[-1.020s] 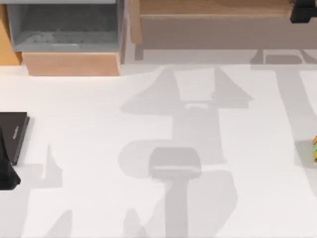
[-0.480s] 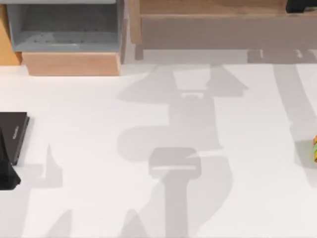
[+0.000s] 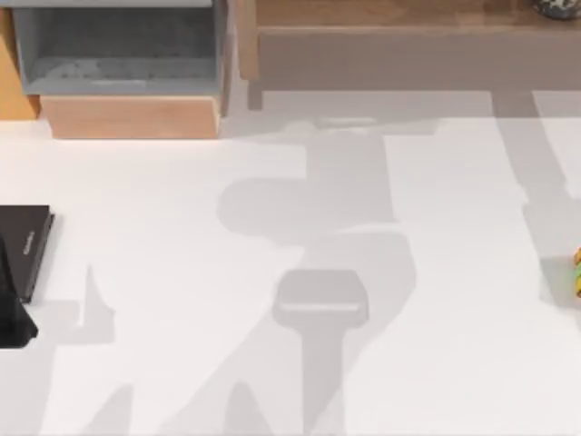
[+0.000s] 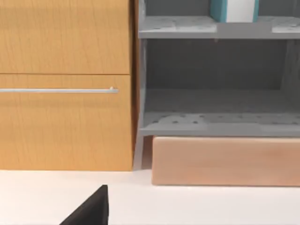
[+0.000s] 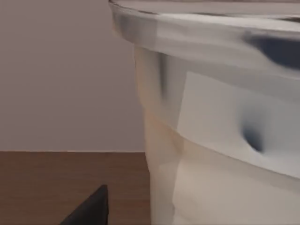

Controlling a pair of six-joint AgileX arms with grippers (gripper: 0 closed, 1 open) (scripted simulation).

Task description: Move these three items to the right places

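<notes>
At the top view's far right, my right arm is at the wooden shelf (image 3: 390,14), close to the dark speckled object (image 3: 556,7) there; the orange-yellow-green object (image 3: 576,271) waits at the table's right edge, beside wide open table. In the left wrist view, the teal book (image 4: 233,10) stands on the upper grey shelf (image 4: 178,27); the left gripper (image 3: 13,318) is parked by the black slab (image 3: 27,238). In the right wrist view, a pale container (image 5: 220,131) crowds the right gripper (image 5: 89,211); I cannot tell either claw's state

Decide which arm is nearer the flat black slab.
Left. The left gripper sits beside the black slab at the table's left edge; the right gripper is at the wooden shelf.
</notes>
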